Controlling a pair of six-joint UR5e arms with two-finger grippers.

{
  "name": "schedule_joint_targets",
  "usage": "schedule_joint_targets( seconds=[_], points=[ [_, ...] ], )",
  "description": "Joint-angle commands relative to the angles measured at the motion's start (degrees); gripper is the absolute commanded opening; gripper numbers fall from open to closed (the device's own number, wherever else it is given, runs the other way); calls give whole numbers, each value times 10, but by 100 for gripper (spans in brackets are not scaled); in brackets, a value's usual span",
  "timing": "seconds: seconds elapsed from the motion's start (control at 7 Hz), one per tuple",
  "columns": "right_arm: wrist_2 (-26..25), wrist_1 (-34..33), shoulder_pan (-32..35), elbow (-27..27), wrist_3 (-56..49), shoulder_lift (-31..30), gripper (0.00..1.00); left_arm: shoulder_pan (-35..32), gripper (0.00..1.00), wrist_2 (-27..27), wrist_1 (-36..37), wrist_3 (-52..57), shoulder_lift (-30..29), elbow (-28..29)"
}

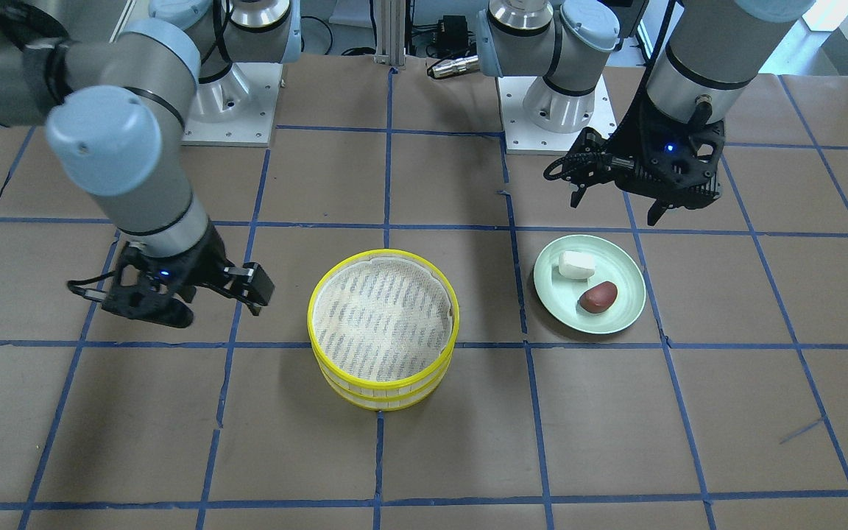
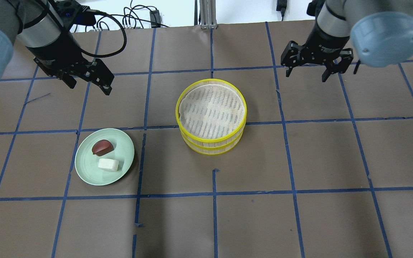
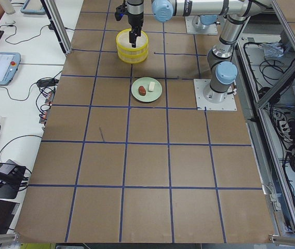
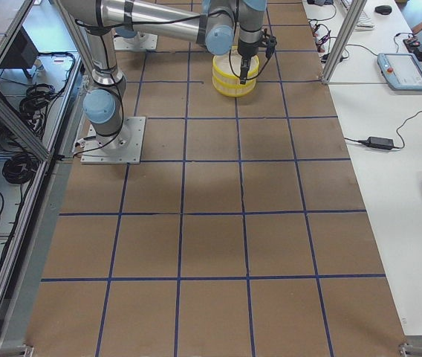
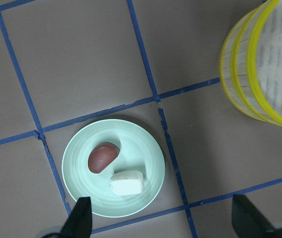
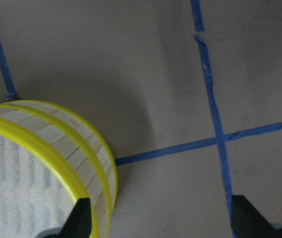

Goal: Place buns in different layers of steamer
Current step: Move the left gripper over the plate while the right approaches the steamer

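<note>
Two yellow-rimmed steamer layers stand stacked mid-table, the empty top layer (image 2: 212,111) on the lower layer (image 2: 212,149). The stack also shows in the front view (image 1: 383,316). The dark red-brown bun (image 2: 102,147) and the white bun (image 2: 108,164) lie side by side on a pale green plate (image 2: 124,150). My left gripper (image 2: 89,87) is open and empty, raised beyond the plate. Its wrist view shows the red bun (image 5: 103,157) and the white bun (image 5: 127,182) below. My right gripper (image 2: 305,76) is open and empty, raised to the right of the stack (image 6: 41,163).
The table (image 2: 299,161) is brown paper with a blue tape grid. Both arm bases (image 1: 560,110) stand at the robot's edge. The plate (image 1: 619,313) sits one grid square from the stack.
</note>
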Motion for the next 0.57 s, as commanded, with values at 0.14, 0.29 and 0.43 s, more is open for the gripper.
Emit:
schedule_joint_targets(
  seconds=[0.14, 0.29, 0.43],
  points=[
    [-8, 106, 31, -47, -106, -62, 100, 1, 100, 0, 1, 0, 0, 0],
    [-16, 114, 24, -45, -111, -61, 100, 3, 100, 0, 0, 1, 0, 0],
    [-10, 112, 24, -46, -111, -62, 100, 5, 100, 0, 0, 5, 0, -1]
  ],
)
